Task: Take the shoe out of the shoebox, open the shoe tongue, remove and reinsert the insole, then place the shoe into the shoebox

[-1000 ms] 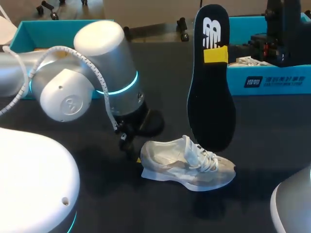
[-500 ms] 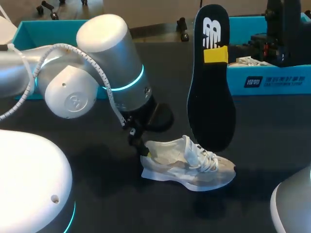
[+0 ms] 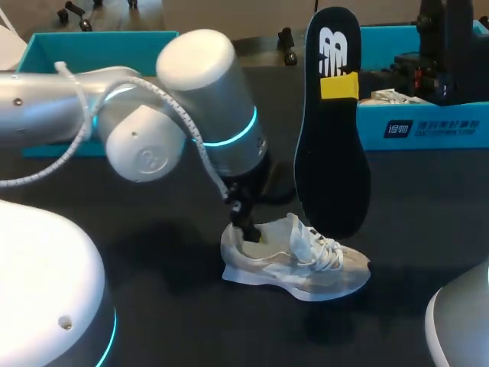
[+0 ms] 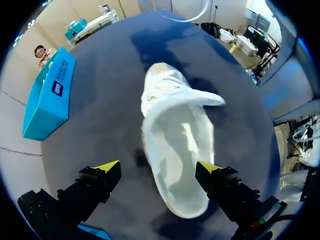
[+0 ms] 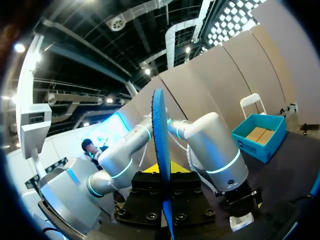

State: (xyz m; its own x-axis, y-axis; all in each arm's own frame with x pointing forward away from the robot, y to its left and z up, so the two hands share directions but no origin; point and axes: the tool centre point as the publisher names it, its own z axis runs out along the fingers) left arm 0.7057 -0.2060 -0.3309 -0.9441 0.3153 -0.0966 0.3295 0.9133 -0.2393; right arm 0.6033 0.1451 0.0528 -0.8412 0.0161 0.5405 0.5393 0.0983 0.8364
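Dark matte table [image 3: 428, 199]; pale mesh shoe [image 3: 294, 264]. Left claw [image 4: 158, 166] wide open, empty. Right claw [image 5: 161, 175] pinches flat black insole [image 3: 332, 153].

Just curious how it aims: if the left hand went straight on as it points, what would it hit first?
Most likely the white shoe: the open left hand points down at its heel opening. Depth is hard to judge, so one finger may reach the table instead.

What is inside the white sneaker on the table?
The left wrist view looks into the sneaker. Its inside is pale and bare, and no insole lies there. The insole is held up above the table by the right gripper. The toe end is hidden under the upper.
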